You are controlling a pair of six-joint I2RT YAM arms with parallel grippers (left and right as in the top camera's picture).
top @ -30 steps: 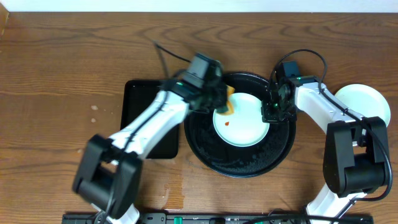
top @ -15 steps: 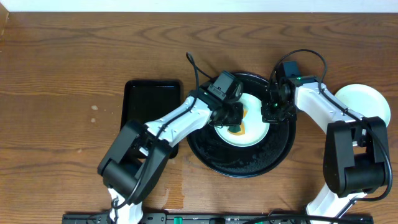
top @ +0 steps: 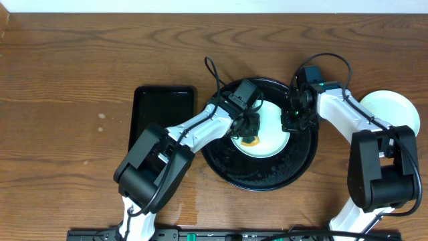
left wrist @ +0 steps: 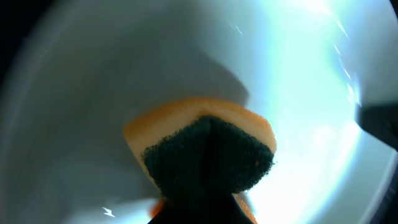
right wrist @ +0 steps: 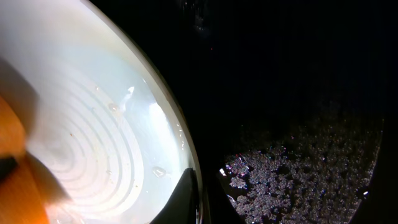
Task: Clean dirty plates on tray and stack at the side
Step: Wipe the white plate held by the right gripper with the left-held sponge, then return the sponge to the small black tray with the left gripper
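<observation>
Plates (top: 274,144) (top: 391,107) two, round tray (top: 221,167) one, left gripper (top: 251,137) clamping one sponge (left wrist: 208,149), right gripper (top: 292,122) pinching plate rim

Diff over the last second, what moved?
Left pincer swept the sponge from the far left rim of the plate down onto its near left part. Right pincer still clamps that plate's right rim; round tray and side plate unmoved.
</observation>
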